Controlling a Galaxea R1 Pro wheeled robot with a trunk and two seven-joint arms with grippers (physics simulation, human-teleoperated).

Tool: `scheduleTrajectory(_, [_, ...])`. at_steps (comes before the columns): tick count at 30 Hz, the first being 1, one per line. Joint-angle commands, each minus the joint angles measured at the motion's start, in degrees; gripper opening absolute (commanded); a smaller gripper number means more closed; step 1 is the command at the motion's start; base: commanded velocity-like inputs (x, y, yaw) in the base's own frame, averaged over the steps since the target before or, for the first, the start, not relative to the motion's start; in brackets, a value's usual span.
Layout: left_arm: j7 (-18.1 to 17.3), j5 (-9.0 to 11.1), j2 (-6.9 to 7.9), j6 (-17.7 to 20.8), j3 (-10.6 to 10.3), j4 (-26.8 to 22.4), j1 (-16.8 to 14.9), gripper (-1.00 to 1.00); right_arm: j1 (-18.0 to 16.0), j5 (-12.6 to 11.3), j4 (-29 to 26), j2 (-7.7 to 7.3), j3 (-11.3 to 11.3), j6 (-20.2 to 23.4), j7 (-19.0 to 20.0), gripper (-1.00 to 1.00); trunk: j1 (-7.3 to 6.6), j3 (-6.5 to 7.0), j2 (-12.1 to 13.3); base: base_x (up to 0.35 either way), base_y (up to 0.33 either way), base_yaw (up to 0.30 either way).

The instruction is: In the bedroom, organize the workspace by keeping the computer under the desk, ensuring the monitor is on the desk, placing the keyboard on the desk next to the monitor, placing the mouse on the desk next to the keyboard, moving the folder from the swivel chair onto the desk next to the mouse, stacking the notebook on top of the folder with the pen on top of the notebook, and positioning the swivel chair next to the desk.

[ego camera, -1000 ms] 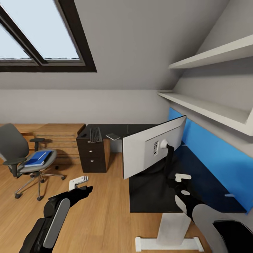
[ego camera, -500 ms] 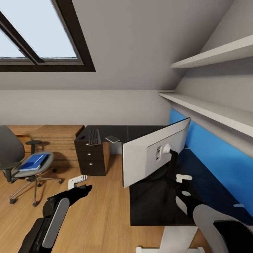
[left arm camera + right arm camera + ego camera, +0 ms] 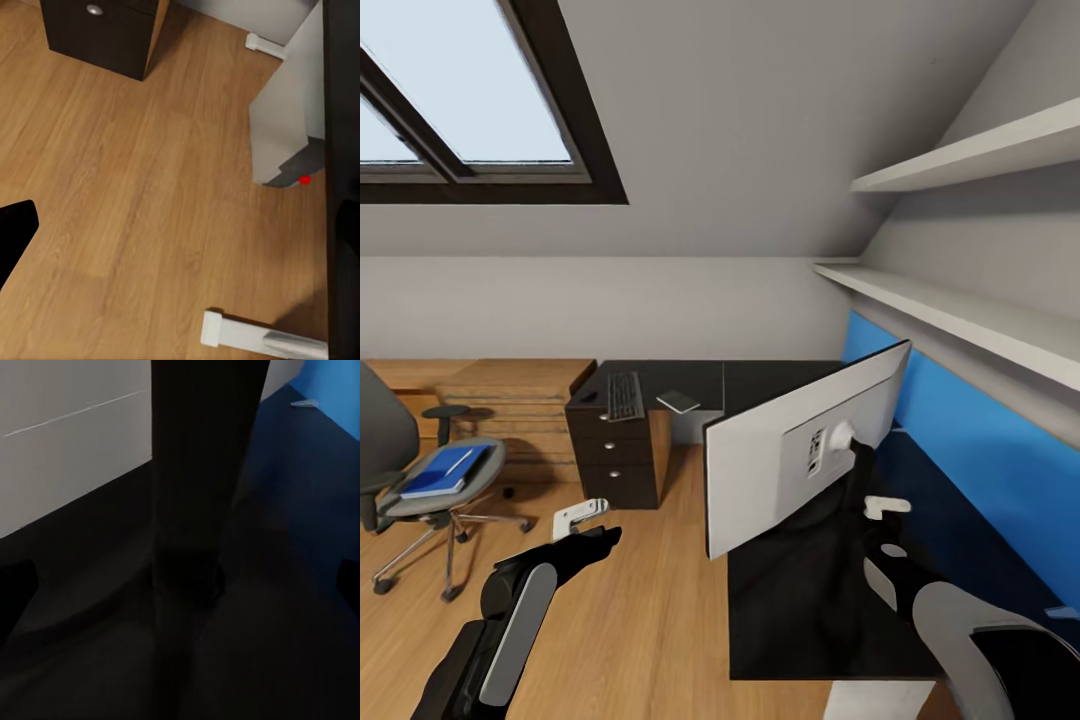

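The monitor (image 3: 790,455) stands on the black desk (image 3: 780,610) with its grey-white back toward me. My right gripper (image 3: 882,520) hovers open just behind the monitor's black stand (image 3: 187,510), whose neck rises between the spread fingers. Farther along the desk lie the keyboard (image 3: 624,394) and a thin grey notebook (image 3: 678,401). The swivel chair (image 3: 400,470) at the left carries the blue folder (image 3: 440,474), with a slim white pen (image 3: 459,460) on it. My left gripper (image 3: 588,527) hangs open over the wood floor. The grey-white computer (image 3: 289,112) sits under the desk.
A black drawer unit (image 3: 610,450) with silver knobs supports the desk's far end. A wooden chest (image 3: 510,400) stands against the back wall. White shelves (image 3: 960,320) and a blue panel (image 3: 980,440) line the right wall. A white desk foot (image 3: 255,337) rests on the floor.
The whole view has shifted, so the chair sits farther left and the monitor looks closer. Both arms keep the same pose and both grippers stay open.
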Motion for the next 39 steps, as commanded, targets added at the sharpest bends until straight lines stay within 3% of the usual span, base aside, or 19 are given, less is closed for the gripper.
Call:
scheduleTrajectory(1, [0.55, 0.6, 0.03, 0.14, -0.06, -0.07, -0.05, 1.0, -0.06, -0.58, 0.05, -0.01, 0.48, -0.2, -0.11, 1.0, 0.04, -0.1, -0.08, 0.158, -0.038, 0.0])
scheduleTrajectory(18, [0.62, 0.59, 0.06, 0.16, 0.02, -0.09, -0.06, 1.0, -0.06, -0.51, 0.05, -0.05, 0.48, -0.27, -0.11, 1.0, 0.04, -0.1, -0.08, 0.081, -0.058, 0.0])
scheduleTrajectory(23, [0.56, 0.57, -0.05, 0.16, 1.7, -0.09, -0.06, 1.0, -0.06, -0.5, 0.03, -0.09, 0.48, -0.29, -0.11, 1.0, 0.04, -0.1, -0.08, 0.006, -0.005, 0.0])
scheduleTrajectory(39, [0.55, 0.51, -0.06, 0.13, 2.33, -0.09, -0.09, 1.0, -0.06, -0.5, 0.0, -0.01, 0.48, -0.96, -0.11, 1.0, 0.04, -0.1, -0.08, 0.05, 0.007, 0.0])
